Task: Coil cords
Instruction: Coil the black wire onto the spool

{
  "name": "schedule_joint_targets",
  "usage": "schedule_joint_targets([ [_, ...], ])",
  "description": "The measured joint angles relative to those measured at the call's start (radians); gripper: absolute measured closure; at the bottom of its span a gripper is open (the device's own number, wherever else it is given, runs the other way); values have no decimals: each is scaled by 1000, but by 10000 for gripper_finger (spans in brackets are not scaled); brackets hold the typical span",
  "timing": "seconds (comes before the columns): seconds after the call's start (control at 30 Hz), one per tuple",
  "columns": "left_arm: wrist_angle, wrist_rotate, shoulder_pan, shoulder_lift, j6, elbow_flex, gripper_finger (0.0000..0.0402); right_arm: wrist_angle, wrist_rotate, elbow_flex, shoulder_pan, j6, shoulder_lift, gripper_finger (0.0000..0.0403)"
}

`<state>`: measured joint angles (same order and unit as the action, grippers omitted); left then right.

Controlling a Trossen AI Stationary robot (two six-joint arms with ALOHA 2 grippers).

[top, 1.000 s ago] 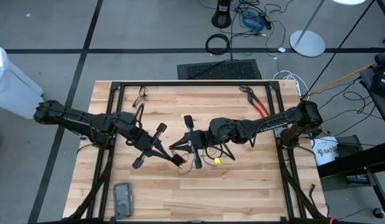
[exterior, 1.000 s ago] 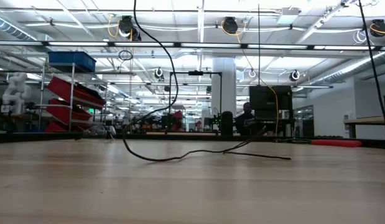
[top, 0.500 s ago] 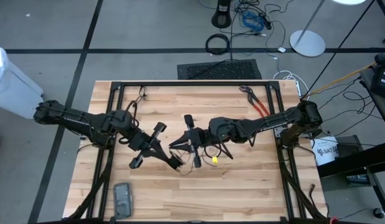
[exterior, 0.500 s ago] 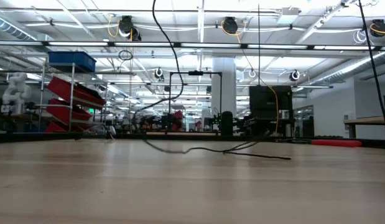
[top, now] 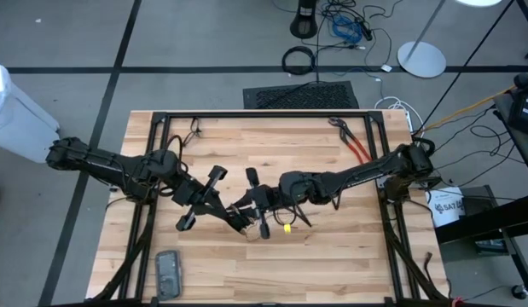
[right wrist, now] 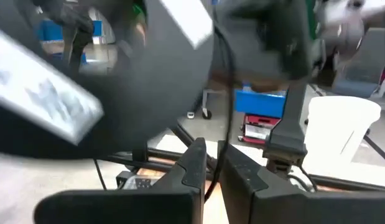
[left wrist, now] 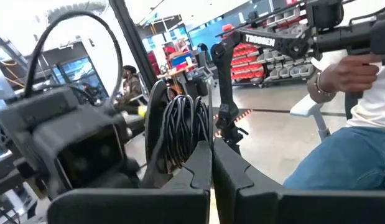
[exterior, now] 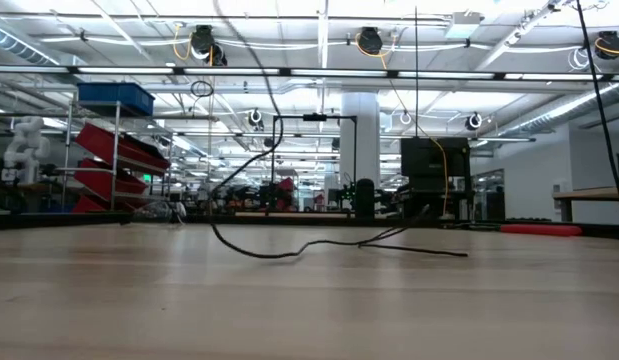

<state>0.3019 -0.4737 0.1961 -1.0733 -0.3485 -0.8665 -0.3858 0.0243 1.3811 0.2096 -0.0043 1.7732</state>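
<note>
The cord is thin and black. Several turns of it stand as a bundle (left wrist: 183,127) above my left gripper (left wrist: 211,169), which is shut on it at mid-table (top: 240,223). The rest trails slack over the wood (exterior: 289,248), and one strand rises out of the low view (exterior: 264,90). My right gripper (top: 236,208) faces the left one closely. Its fingers (right wrist: 195,163) stand a little apart, with one cord strand (right wrist: 228,81) running down between them. My left gripper pinches the lower end of the coiled bundle (left wrist: 191,163) between its two fingers, several turns together. The fingers lie level, and the bundle stands up from them, clear of the table. My right gripper has a single strand (right wrist: 212,177) in the gap between its fingers; whether they touch it cannot be told.
Red-handled pliers (top: 353,143) lie at the table's far right. A flat grey device (top: 168,273) lies near the front left corner. Black frame rails (top: 264,112) run along the far edge and both sides. A person (left wrist: 354,118) sits beyond the table.
My right gripper has moved toward the table's left and near edge, closer to my left gripper. The yellow tag on my right arm's wrist cable has moved the same way above the table. The slack loop on the table lifted briefly, then settled back onto the wood.
</note>
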Motion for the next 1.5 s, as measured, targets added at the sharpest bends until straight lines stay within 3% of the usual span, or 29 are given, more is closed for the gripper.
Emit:
schedule_joint_targets([
  [0.17,15,2,21,0,-6,0,400,-71,-1,0,7,19,43,373],
  [0.67,72,2,34,0,-5,0,400,0,-39,-1,35,34,64,373],
  [1.5,47,68,36,23,4,0,400,256,-522,-1,204,114,63,374],
])
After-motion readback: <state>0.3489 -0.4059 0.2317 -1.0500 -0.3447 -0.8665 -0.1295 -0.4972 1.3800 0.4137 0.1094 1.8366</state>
